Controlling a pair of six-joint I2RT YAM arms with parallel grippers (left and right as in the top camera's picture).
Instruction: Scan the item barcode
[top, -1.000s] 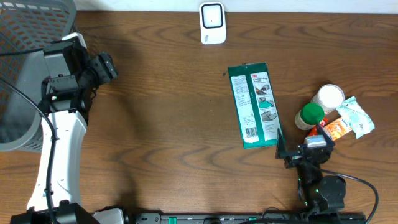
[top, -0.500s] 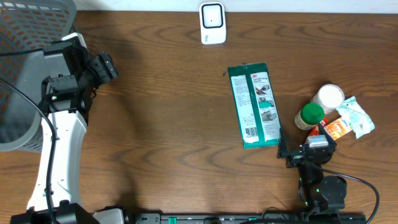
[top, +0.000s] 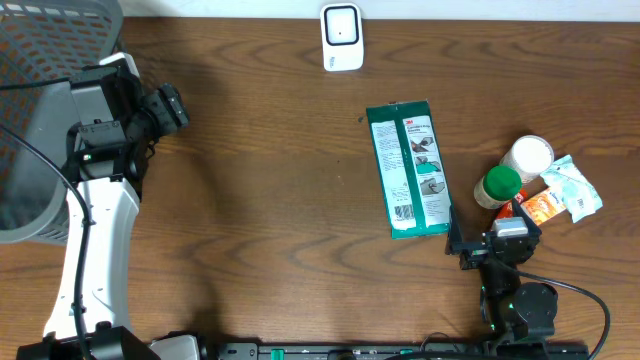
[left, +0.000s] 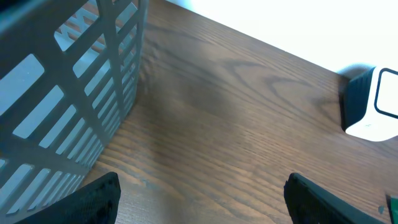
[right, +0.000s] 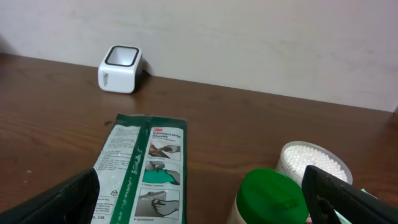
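The item, a flat green-and-white package (top: 410, 170), lies face up right of the table's centre, also seen in the right wrist view (right: 143, 168). A white barcode scanner (top: 342, 38) stands at the far edge, in view from the right wrist (right: 121, 68) and the left wrist (left: 373, 102). My right gripper (top: 483, 222) hovers well above the table by the package's near right corner, open and empty (right: 205, 208). At the far left, beside the basket, my left gripper (top: 172, 108) is open over bare wood (left: 205, 202).
A grey mesh basket (top: 40, 40) fills the far left corner (left: 62, 93). Right of the package cluster a green-capped bottle (top: 497, 186), a tub of cotton swabs (top: 527, 155), an orange packet (top: 545, 207) and a white-teal wrapper (top: 575, 188).
My right gripper has not moved. The left arm and all objects are unchanged.
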